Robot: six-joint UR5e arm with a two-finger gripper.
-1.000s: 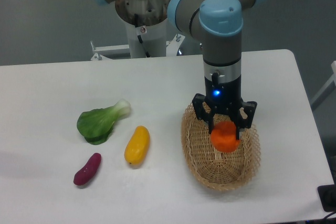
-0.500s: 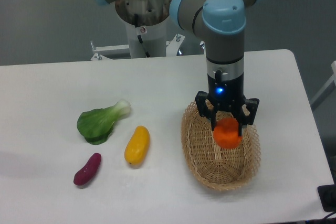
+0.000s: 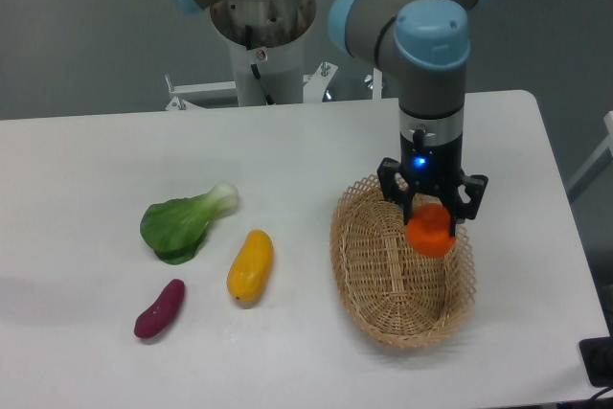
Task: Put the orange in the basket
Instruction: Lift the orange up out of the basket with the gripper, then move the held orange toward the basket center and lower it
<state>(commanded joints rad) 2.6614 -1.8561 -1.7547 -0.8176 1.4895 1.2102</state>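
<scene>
No legible text or labels, seemingly.

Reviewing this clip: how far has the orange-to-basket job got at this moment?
Done: the orange is picked up, and the pincer is shut on it. In hand: it hangs over the right side of the basket, near the rim; whether it touches the wicker is unclear. Left: release it inside and withdraw. The yellow fruit lies on the table, outside the basket.
</scene>
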